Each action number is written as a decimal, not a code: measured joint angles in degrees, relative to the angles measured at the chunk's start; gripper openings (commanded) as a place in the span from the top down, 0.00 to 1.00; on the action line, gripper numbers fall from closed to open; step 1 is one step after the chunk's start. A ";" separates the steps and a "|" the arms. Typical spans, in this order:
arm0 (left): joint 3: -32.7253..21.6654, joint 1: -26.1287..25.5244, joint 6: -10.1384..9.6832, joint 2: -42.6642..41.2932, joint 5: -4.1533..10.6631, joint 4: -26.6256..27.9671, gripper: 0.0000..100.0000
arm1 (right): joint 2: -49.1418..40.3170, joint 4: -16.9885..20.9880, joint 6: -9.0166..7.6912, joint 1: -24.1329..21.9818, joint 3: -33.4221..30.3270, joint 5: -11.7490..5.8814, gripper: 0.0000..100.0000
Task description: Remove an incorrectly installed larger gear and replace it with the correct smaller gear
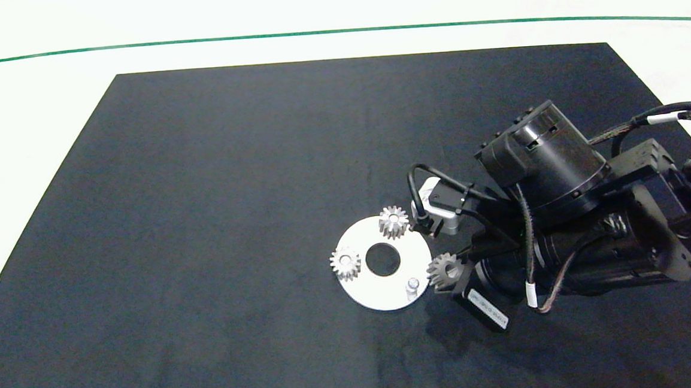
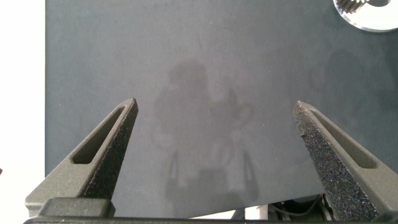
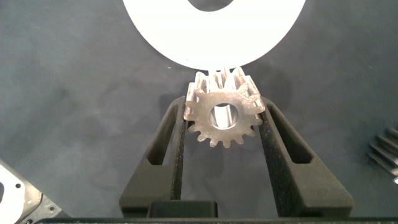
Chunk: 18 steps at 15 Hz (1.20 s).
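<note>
A white disc (image 1: 368,296) lies on the black mat with two small grey gears (image 1: 393,221) (image 1: 345,263) seated on it and one bare peg (image 1: 412,284). My right gripper (image 1: 453,271) reaches in from the right. It is shut on the smaller gear (image 1: 443,270), held just off the disc's rim beside the bare peg. In the right wrist view the smaller gear (image 3: 222,115) sits tilted between the gripper (image 3: 222,112) fingers, with the disc (image 3: 211,37) right beyond it. The larger gear is out of clear view. My left gripper (image 2: 214,104) hangs open over bare mat.
The black mat (image 1: 203,226) covers most of the white table. A ribbed grey edge (image 3: 387,149) shows beside my right gripper; I cannot tell what it is. The disc's rim (image 2: 373,18) peeks into the left wrist view. The left arm is outside the head view.
</note>
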 measured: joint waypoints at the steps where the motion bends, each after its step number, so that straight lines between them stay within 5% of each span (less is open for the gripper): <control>1: 0.00 0.00 0.00 -0.04 0.00 -0.02 0.00 | 0.57 0.20 0.04 0.00 -0.52 -0.22 0.81; 18: -0.18 -0.20 0.06 -0.23 0.01 -0.05 0.00 | 6.31 0.37 0.74 2.26 -4.96 -1.35 0.81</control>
